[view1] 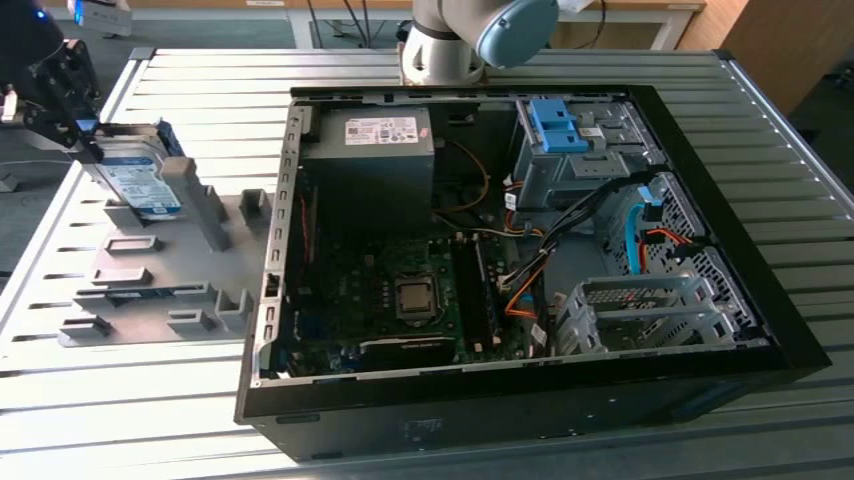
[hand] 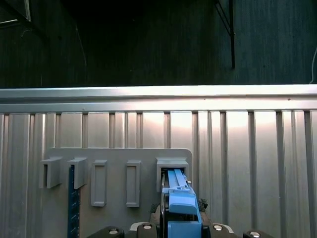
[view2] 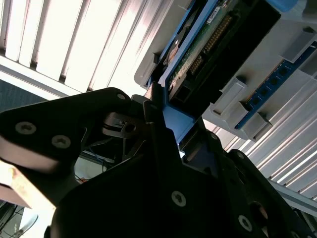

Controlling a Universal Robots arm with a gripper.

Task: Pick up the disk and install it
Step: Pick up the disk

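The disk (view1: 138,185), a silver drive with a white-and-blue label in a bright blue caddy, stands on edge in a slot of the grey fixture plate (view1: 160,265) at the exterior view's left. My black gripper (view1: 80,148) sits on its upper end, shut on the caddy's edge. In the second wrist view the fingers (view2: 154,111) clamp the blue caddy (view2: 176,121), with the drive's green circuit board (view2: 198,47) beyond them. The first wrist view has the blue caddy (hand: 179,201) between the gripper's jaws, over the plate's slot (hand: 172,163).
The open computer case (view1: 747,330) lies to the exterior view's right of the plate. It holds a grey empty drive cage (view1: 641,310), a blue bracket (view1: 561,125) on the upper bay, cables and the motherboard. A blue memory stick (view1: 140,293) lies in the plate. The slatted table (view1: 107,400) surrounds everything.
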